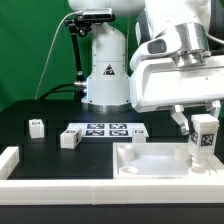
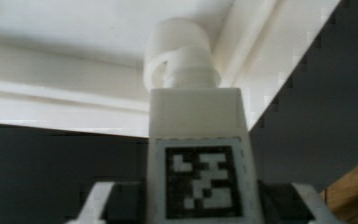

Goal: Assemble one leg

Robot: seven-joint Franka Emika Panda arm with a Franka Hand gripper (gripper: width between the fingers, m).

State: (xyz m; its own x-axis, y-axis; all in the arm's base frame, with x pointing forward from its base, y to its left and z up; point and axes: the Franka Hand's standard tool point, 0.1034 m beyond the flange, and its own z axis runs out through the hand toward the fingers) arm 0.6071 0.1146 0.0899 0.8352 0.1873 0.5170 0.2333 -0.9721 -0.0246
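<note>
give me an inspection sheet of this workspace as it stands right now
surface: black table, with the marker board lying flat on it
job's things: held leg upright, tag showing, over the white panel at its end on the exterior view's right; contact cannot be told; three loose legs lie on the table
clutter: white corner rail at the exterior view's left edge
grippers: gripper shut on the held leg
cables: thin cable curving down beside the robot base
surroundings: green backdrop
</note>
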